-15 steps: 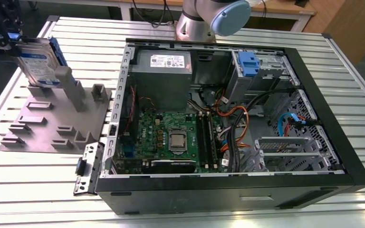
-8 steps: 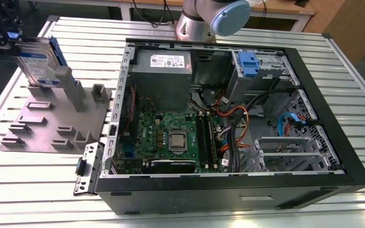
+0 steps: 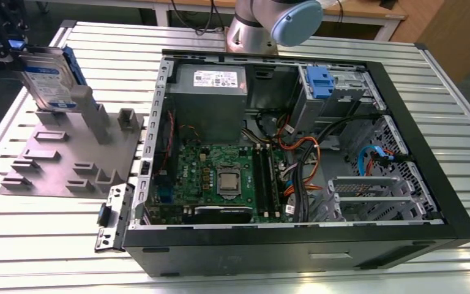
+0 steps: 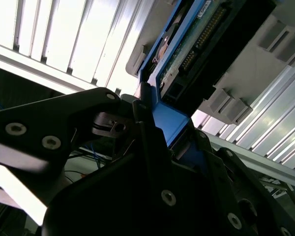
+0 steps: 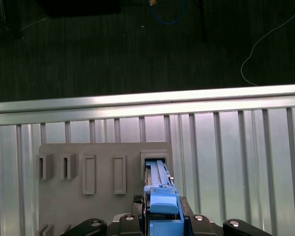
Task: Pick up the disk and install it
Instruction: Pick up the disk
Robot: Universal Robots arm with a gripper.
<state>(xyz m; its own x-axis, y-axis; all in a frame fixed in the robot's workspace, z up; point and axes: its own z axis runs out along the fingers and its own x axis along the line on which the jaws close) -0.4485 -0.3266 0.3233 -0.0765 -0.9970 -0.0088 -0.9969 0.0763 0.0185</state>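
Observation:
The disk [image 3: 47, 78], a silver-grey hard drive with a white-and-blue label and blue rails, stands on edge at the far corner of the grey slotted fixture [image 3: 63, 153], at the exterior view's left. My black gripper [image 3: 19, 52] sits at its top, shut on it. In the second wrist view a dark finger lies on each side of the drive's blue rail [image 4: 173, 123], with the disk [image 4: 196, 44] beyond my gripper [image 4: 160, 128]. In the first wrist view the disk [image 5: 161, 189] shows edge-on between my gripper [image 5: 164, 219] and a fixture slot [image 5: 156, 160].
The open computer case [image 3: 149, 153] lies on the slatted metal table [image 3: 464, 122], at the exterior view's right of the fixture. Inside are a grey power supply [image 3: 210, 82], a motherboard [image 3: 218, 177], cables and a silver drive cage with a blue latch [image 3: 320, 82]. The arm's base [image 3: 272, 24] stands behind the case.

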